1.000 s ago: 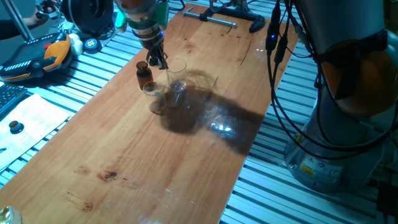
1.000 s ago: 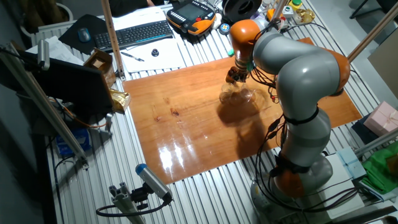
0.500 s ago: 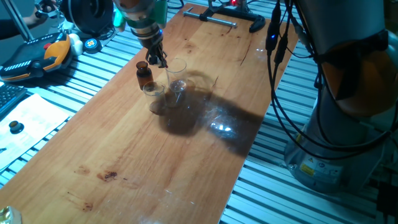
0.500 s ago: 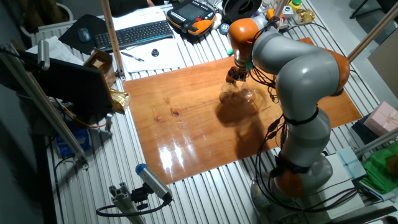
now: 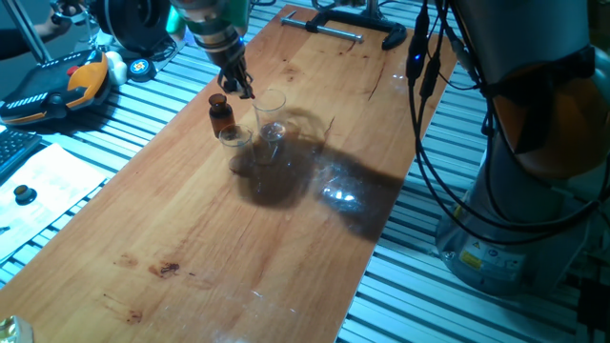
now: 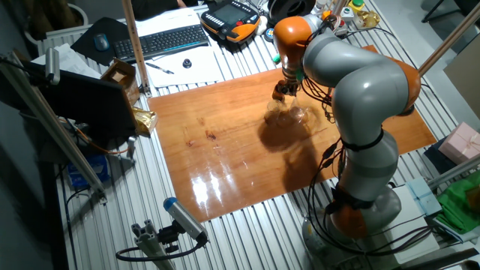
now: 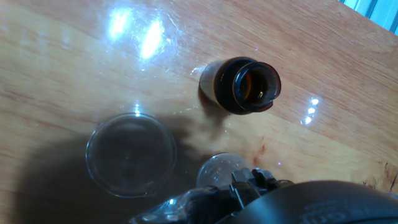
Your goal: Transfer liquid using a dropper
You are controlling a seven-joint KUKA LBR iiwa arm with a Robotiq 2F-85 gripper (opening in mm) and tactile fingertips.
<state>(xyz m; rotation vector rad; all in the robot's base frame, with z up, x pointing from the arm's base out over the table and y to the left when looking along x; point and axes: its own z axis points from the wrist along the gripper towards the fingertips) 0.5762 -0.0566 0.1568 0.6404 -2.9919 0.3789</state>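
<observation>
While the arm hangs above the cluster of glassware on the wooden table (image 5: 315,238), the gripper (image 5: 238,86) sits just above and beside the open mouth of the amber bottle (image 5: 220,111), with the taller glass cup (image 5: 271,116) on its other side and the shorter glass cup (image 5: 234,145) nearer the camera. The hand view looks almost straight down: the amber bottle (image 7: 242,84) stands upright with its neck uncapped, a wide clear cup (image 7: 130,154) lies to one side of it, and a second clear rim shows just at the finger bodies at the bottom edge. The dropper cannot be made out with certainty in any view; a dark slim object appears between the fingers in the fixed view, so it is probably held there with its long axis roughly vertical, tip down, but this is a judgement. Whether the fingers are parted or closed cannot be told from these pictures. The governing relation for the next move is lateral: the bottle mouth lies offset from the finger line, so the tip likely needs centring over that opening before any descent.
</observation>
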